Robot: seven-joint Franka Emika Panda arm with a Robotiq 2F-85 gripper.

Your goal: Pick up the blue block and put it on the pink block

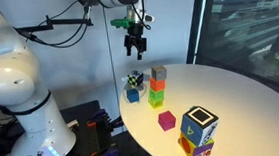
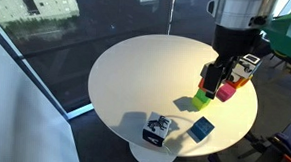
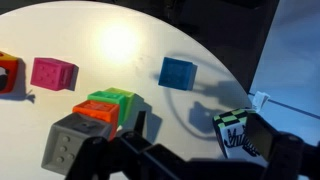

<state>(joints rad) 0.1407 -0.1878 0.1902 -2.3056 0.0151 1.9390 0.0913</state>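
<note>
Wrist view: my fingers (image 3: 100, 160) hang spread, empty, short of the small plain blue cube (image 3: 177, 72). Dropping in sloppy, I'd probably clip the black-and-white patterned cube (image 3: 235, 132) near it.

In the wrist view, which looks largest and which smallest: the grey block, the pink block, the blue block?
1. The grey block looks largest, though it sits nearest the camera, so this may mislead.
2. The pink block and the blue block look about alike; I would not rank them.
</note>
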